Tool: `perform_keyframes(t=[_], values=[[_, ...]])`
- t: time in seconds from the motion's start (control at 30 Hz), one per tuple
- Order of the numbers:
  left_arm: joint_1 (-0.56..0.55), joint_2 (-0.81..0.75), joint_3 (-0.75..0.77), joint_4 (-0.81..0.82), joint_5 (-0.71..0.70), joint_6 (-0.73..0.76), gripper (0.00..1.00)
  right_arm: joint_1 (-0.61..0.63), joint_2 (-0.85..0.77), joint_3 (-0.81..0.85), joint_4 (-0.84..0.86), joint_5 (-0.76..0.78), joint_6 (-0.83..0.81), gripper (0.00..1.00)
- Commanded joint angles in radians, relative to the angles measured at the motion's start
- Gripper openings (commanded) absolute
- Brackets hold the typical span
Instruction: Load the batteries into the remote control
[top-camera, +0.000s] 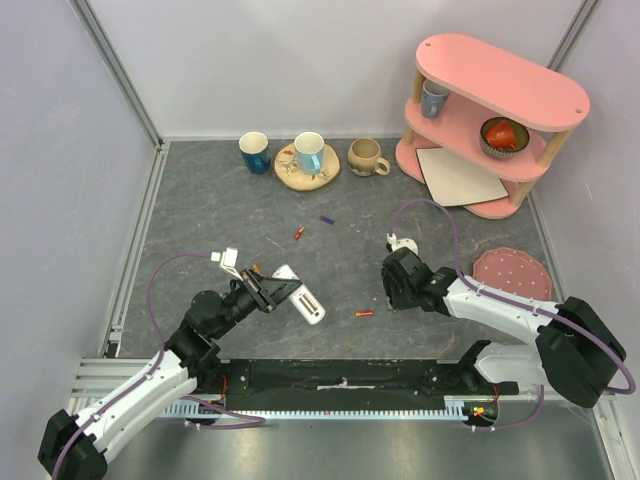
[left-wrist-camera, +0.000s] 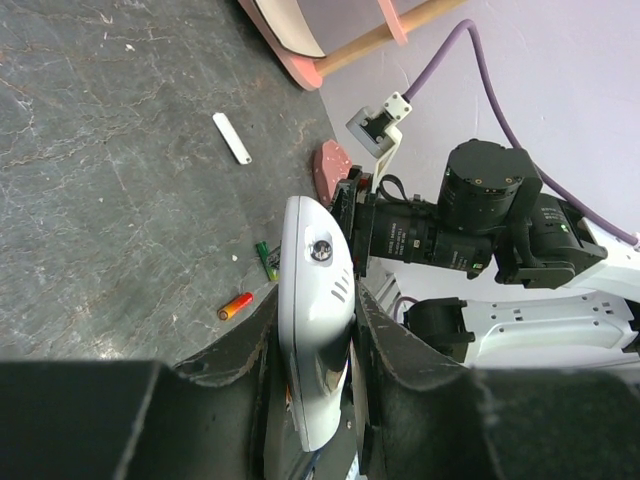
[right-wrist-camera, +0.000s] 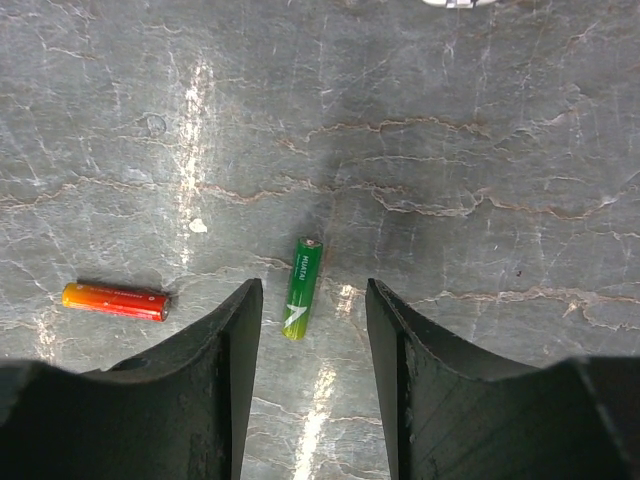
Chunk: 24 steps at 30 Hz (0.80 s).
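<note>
Gripping the remote control (left-wrist-camera: 316, 250) in the left pincer (left-wrist-camera: 315, 305), right pincer (right-wrist-camera: 312, 300) spread apart over a green battery (right-wrist-camera: 301, 288)

Grey table (top-camera: 200, 215) carries scattered batteries (top-camera: 365, 313), 3 mugs (top-camera: 366, 157), pink shelf (top-camera: 500, 80).

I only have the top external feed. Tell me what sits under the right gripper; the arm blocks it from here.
Observer: The right wrist view shows a green battery lying on the table between the right gripper's open fingers, apart from both.
Operator: Give me its heading against the fingers.
Observer: It lies lengthwise along the gap, slightly tilted.
Operator: Now report the left grip.
Observer: The left wrist view shows the left gripper pinching the remote control from both sides; the face toward that camera carries a screw and small slots.
</note>
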Motion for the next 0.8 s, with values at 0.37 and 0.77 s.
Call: perform_keyframes(t=[0.37, 0.77], values=[[0.006, -0.021, -0.023, 0.078, 0.041, -0.001, 0.02, 0.007, 0.009, 0.018, 0.021, 0.004, 0.02, 0.52], [0.006, -0.018, -0.028, 0.076, 0.045, -0.008, 0.02, 0.016, 0.05, 0.033, 0.039, 0.035, 0.001, 0.45]])
